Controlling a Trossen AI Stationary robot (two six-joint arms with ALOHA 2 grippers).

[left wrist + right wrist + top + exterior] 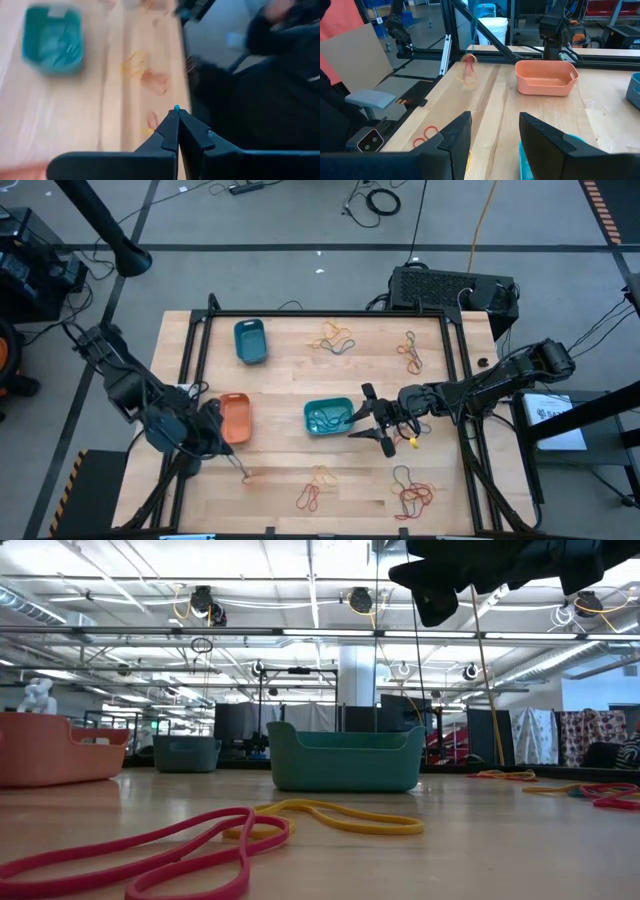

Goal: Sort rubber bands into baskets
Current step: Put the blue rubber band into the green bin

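Sorting looks to be between picks: the right gripper [372,423] hangs just beside the teal basket [327,416], its fingers [451,145] partly open with nothing between them, above the bench [290,380] rather than on it. That basket already carries some blue-green loops, so a drop there seems done, and the next move likely calls for reaching out to one of the loose clusters. The nearest rubber bands [413,493] lie on the bench beyond the fingertips toward the front edge, well apart from them; more lie scattered near the far edge [335,338].

The left gripper [240,468] sits just beside the orange basket [235,418], its fingers [172,131] pressed narrow together. Whether a thin band is pinched there cannot be told; a reddish band seen blurred near that arm in the right wrist view suggests it may be. If so, lifting it over the orange rim comes next. The blue basket [250,341] stands farther off.
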